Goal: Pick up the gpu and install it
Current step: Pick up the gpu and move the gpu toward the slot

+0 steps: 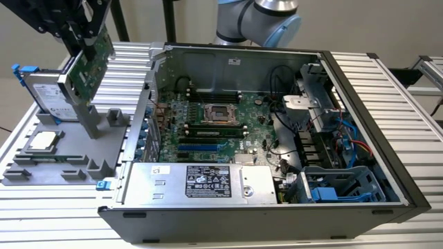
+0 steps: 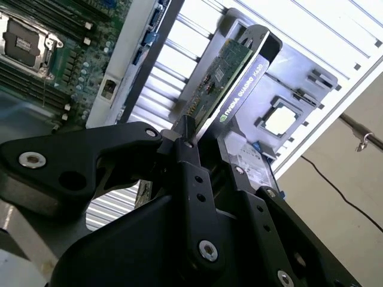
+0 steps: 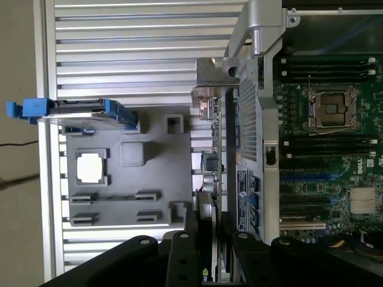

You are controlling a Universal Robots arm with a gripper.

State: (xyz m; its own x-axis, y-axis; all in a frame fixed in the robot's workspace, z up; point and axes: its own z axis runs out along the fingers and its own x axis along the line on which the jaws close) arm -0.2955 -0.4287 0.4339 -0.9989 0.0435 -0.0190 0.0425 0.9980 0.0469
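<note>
Exterior view showed our pincer [image 1: 82, 45] clamped on the gpu [image 1: 93, 65] above the gray tray [image 1: 76, 155]; picked up, we hadn't installed it.

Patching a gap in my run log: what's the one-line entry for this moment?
hand: shut on gpu | gpu: held aloft beside grey tray, outside open case | install: not done

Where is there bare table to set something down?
Bare ribbed table in front of the grey tray, and the strip at the exterior view's right of the computer case. Crowded: the tray's back, where the hard drive stands and the gripper holds the graphics card.
</note>
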